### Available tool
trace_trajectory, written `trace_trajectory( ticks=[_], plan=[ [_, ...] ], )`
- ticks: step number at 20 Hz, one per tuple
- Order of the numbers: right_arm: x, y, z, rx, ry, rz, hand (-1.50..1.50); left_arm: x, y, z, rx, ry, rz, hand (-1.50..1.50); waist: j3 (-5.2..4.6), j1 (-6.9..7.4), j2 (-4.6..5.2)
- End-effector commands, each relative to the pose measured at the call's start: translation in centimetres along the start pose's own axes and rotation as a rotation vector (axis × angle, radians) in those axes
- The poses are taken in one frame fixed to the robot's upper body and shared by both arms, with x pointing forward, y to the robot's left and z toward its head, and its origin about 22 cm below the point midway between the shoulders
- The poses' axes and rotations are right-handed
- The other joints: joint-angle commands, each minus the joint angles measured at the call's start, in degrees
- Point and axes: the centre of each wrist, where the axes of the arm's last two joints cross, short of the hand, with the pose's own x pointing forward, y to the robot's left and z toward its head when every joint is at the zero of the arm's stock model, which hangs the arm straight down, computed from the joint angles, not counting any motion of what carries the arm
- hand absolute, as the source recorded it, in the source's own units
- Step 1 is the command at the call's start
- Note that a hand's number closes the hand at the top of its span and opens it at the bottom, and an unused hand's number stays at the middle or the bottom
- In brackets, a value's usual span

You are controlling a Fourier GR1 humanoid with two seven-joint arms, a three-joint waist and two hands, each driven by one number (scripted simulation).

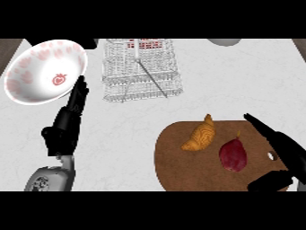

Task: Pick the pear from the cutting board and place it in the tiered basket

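Right hand (289,158) lies over the right edge of the round brown cutting board (181,166), fingers straight and spread from the thumb, holding nothing and partly cut off below. Just left of it on the board rest the dark red pear (233,154) and a croissant (200,135). Left hand (67,121) points straight-fingered toward the white bowl (46,72), beside the wire tiered basket (141,72), whose top is cut off.

1. The counter (248,76) looks like pale, smooth, matt marble
2. The cutting board (181,166) reads as brown, matt wood
3. The tiered basket (142,72) is thin white wire
4. The bowl (42,72) seems glazed white ceramic with red prints
5. The pear (233,154) has dull dark-red skin
6. The croissant (200,134) looks golden and ridged
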Motion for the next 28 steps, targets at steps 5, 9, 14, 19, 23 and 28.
trace_trajectory(
  ticks=[5, 9, 14, 19, 23, 28],
  plan=[
    [-2.2, 1.6, -1.7, -0.002, 0.001, -0.010, -1.50, -0.1, 0.3, -0.3, -0.002, 0.009, -0.018, 0.00, 0.00, 0.03, 0.01],
    [-0.5, 1.9, -2.8, 0.004, -0.021, -0.049, -1.50, -0.7, 1.2, -0.6, -0.001, -0.009, -0.010, 0.00, -0.01, 0.03, 0.02],
    [-0.5, 2.4, -2.3, -0.069, -0.013, -0.100, -1.50, -1.8, 0.1, -0.2, -0.005, -0.004, 0.002, 0.00, -0.01, -0.04, 0.01],
    [-1.4, 5.3, -3.0, -0.175, -0.038, 0.037, 1.50, -0.5, 0.6, 0.6, -0.009, 0.000, -0.014, 0.00, 0.01, 0.20, 0.02],
    [-0.9, 3.7, -4.6, -0.229, -0.056, 0.103, 1.50, 0.2, 0.6, 0.4, 0.000, 0.003, -0.009, 0.00, 0.00, 0.20, 0.02],
    [6.7, 9.3, -5.8, -0.232, 0.013, 0.293, 1.50, 0.8, -0.8, -0.8, -0.019, -0.010, 0.006, 0.00, -0.17, 0.74, 0.08]
  ],
)
